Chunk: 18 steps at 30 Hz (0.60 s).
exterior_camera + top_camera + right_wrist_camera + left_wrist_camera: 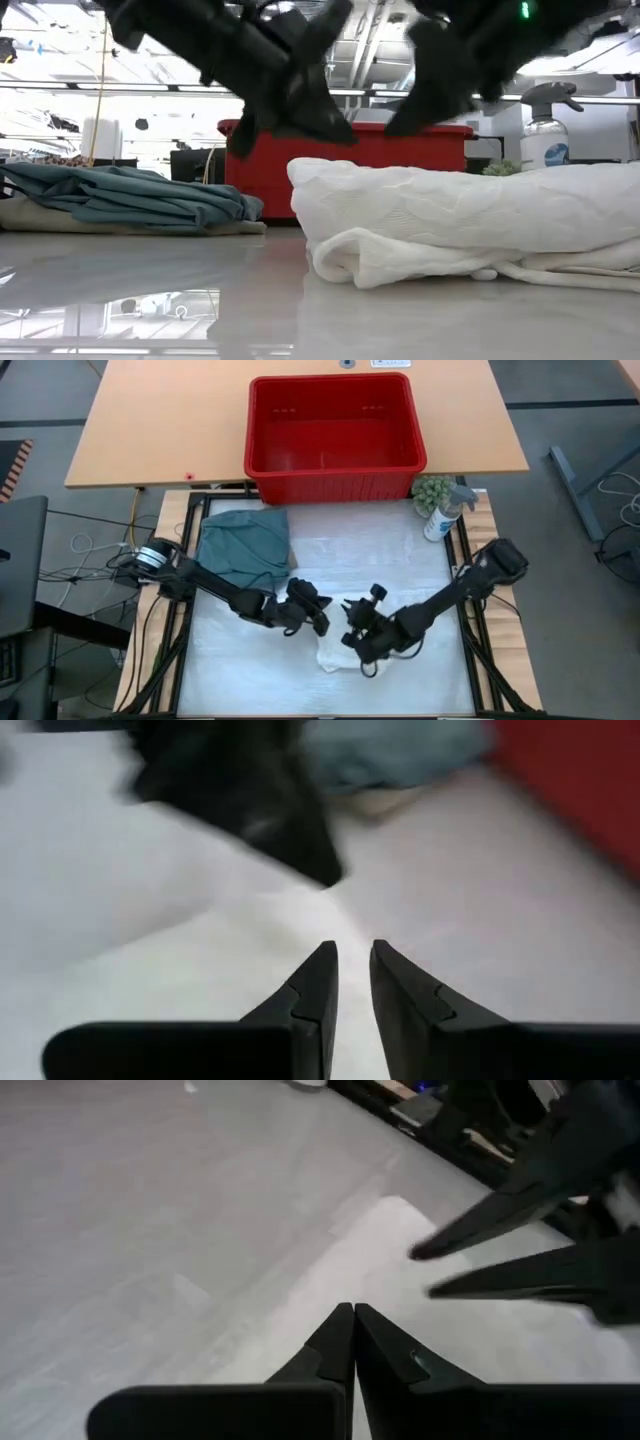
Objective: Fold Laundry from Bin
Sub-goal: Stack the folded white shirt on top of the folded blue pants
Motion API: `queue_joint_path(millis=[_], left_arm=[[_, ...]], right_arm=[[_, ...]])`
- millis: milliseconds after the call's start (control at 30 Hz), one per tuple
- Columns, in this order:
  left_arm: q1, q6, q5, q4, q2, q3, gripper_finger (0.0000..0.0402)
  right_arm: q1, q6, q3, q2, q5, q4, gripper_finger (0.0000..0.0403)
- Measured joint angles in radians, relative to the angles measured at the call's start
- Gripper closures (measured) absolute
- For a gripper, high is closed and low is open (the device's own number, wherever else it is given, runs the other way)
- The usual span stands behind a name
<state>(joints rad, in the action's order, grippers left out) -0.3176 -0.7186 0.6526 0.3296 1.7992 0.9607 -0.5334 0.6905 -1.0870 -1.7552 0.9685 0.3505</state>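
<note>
You're mid-fold on the white garment [335,652] at six o'clock: left gripper [318,622] closed, empty; right gripper [352,637] slightly parted, empty. Next, you need an edge grip.

The counter [250,670] lies bare in front; the bin [335,430], teal garment [245,545] and spray bottle [442,515] block the far edge.

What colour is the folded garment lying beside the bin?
Dark teal-green; the garment shows best in the high view, left of the red bin.

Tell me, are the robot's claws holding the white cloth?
No, nothing is held. The left gripper is shut and empty above the white garment. The right gripper hovers over it too, fingers slightly apart with nothing between them.
</note>
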Motion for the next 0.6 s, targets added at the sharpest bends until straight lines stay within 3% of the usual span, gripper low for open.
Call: queue_joint_path(millis=[67, 200, 267, 433, 600], left_arm=[[-0.001, -0.002, -0.028, -0.014, -0.04, 0.0, 0.0402], [-0.025, 0.007, -0.091, -0.012, -0.121, 0.0, 0.0401], [-0.041, 0.037, -0.15, -0.026, -0.158, 0.0, 0.0402], [-0.07, 0.045, -0.222, -0.095, -0.212, 0.0, 0.0401], [-0.084, 0.032, -0.222, -0.114, -0.213, 0.0, 0.0396]], right_arm=[[0.025, -0.07, 0.0, 0.094, -0.185, 0.005, 0.0315], [0.134, -0.198, -0.004, 0.311, -0.69, 0.112, 0.0314], [0.213, -0.303, -0.004, 0.405, -0.849, 0.208, 0.0309], [0.451, -0.59, -0.004, 0.532, -1.009, 0.361, 0.025], [0.64, -0.638, -0.005, 0.463, -1.105, 0.385, 0.0144]])
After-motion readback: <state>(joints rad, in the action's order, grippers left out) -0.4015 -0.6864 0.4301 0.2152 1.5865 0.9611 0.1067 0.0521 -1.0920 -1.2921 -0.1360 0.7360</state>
